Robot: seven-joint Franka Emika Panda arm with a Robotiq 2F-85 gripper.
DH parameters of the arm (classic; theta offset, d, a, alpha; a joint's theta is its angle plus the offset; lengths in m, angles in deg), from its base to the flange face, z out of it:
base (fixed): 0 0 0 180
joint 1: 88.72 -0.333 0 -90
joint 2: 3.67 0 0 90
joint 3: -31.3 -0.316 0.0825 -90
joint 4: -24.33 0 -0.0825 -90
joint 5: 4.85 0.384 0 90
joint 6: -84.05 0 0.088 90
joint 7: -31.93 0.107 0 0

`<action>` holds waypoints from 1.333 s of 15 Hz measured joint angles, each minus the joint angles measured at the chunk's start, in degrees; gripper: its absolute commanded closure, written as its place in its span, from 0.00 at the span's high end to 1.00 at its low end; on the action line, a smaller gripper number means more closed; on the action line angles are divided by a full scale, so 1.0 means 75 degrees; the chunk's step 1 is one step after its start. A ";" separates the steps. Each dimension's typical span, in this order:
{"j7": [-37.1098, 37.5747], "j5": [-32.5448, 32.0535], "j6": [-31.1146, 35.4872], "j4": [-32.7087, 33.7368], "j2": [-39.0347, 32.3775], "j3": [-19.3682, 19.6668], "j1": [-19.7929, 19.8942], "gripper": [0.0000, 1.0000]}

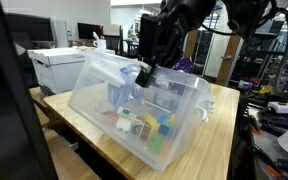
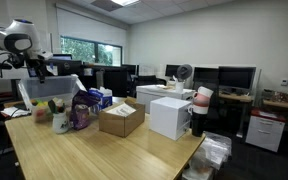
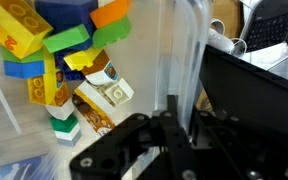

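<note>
A clear plastic bin (image 1: 104, 95) stands tilted on a wooden table (image 1: 219, 150). Several coloured toy blocks (image 1: 149, 125) lie heaped in its lower end. My gripper (image 1: 144, 75) is at the bin's upper rim, shut on the wall. In the wrist view my black fingers (image 3: 174, 130) clamp the transparent wall (image 3: 174, 45), with yellow, green, blue and orange blocks (image 3: 54, 50) just behind it inside the bin. In an exterior view the arm (image 2: 19, 45) is at the far left, over the bin (image 2: 44, 90).
On the table stand a cardboard box (image 2: 121, 118), a white box (image 2: 169, 115), a purple object (image 2: 81, 112) and a cup (image 2: 59, 120). A white storage box (image 1: 54, 65) is behind the table. Desks with monitors (image 2: 234, 78) fill the room.
</note>
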 measured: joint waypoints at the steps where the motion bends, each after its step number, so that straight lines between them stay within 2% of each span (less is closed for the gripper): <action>1: -0.0156 0.0211 0.0067 -0.0070 0.0056 0.0012 -0.0001 0.05; 10: -0.2034 0.2366 0.0226 -0.0464 0.0462 0.0209 -0.0043 0.05; 20: -0.3560 0.3991 0.0226 -0.0714 0.0742 0.0347 -0.0045 0.05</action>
